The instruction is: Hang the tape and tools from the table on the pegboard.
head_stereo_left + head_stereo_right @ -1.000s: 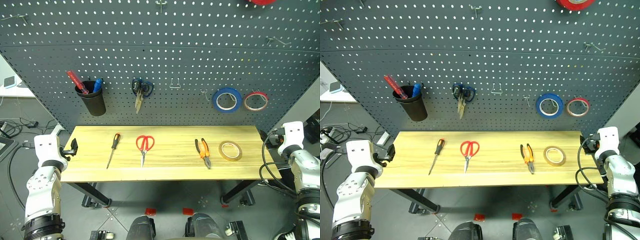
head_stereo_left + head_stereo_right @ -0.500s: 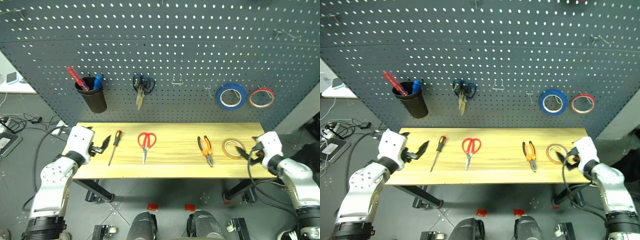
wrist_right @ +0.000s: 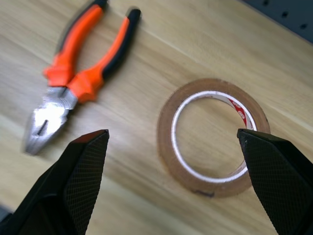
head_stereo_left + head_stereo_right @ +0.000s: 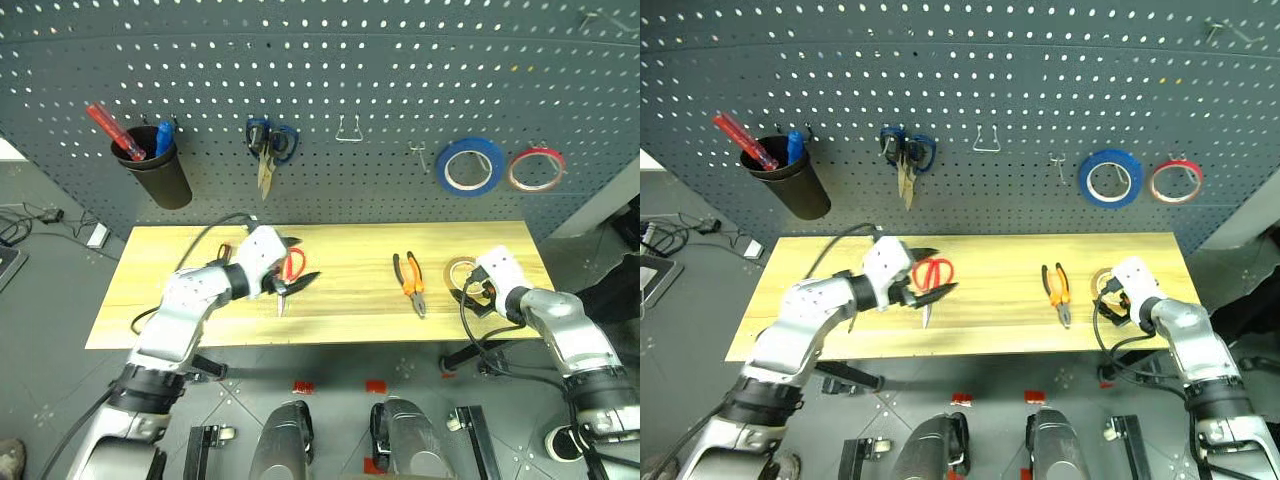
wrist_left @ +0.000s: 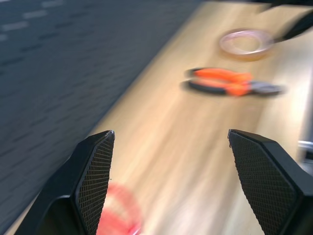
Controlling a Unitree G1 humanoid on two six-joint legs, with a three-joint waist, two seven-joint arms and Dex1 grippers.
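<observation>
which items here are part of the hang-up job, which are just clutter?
Job: tape, pliers, red-handled scissors, screwdriver, all lying on the table; pegboard.
Clutter: blue-handled scissors, blue roll, red-edged roll, black cup.

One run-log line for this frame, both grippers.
left gripper: open, over red-handled scissors | right gripper: open, above tape | pliers: on table

Tape flat on table; pliers beside; fingers spread wide
</observation>
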